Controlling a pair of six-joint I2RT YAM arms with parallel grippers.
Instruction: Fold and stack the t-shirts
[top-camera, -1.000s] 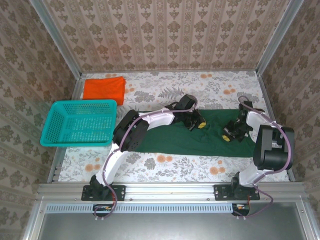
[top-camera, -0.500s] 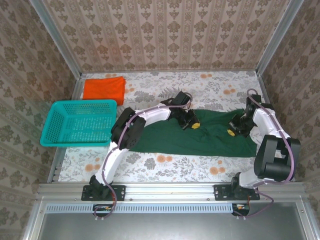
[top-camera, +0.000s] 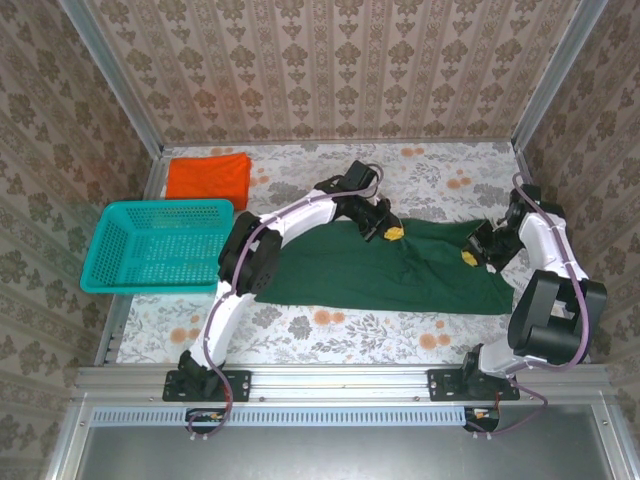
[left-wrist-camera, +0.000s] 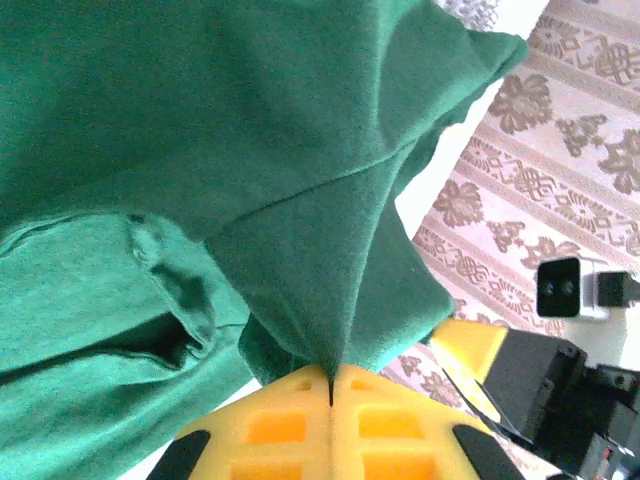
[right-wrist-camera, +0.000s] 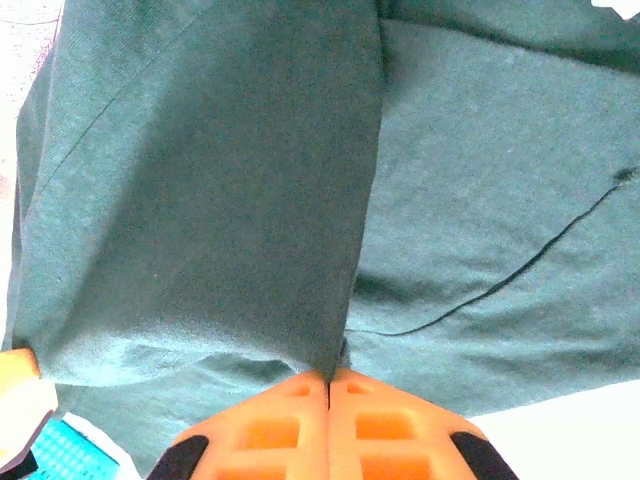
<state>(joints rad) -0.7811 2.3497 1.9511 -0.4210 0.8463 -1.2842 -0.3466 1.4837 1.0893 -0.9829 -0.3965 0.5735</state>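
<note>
Left pincer (left-wrist-camera: 330, 372): pinches the green t-shirt (top-camera: 400, 280), to fold it.
Right pincer (right-wrist-camera: 328, 376): pinches it too, so it folds straight.

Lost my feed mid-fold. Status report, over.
Left tool shut on dark green cloth t-shirt, right tool shut on it. Far edge pinched, rest spread flat. Bright orange cloth t-shirt folded, far left. Teal plastic mesh basket in front of it.

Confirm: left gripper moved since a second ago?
Yes. Left gripper, shut on the green shirt, went toward the back wall, judged against the basket.
</note>
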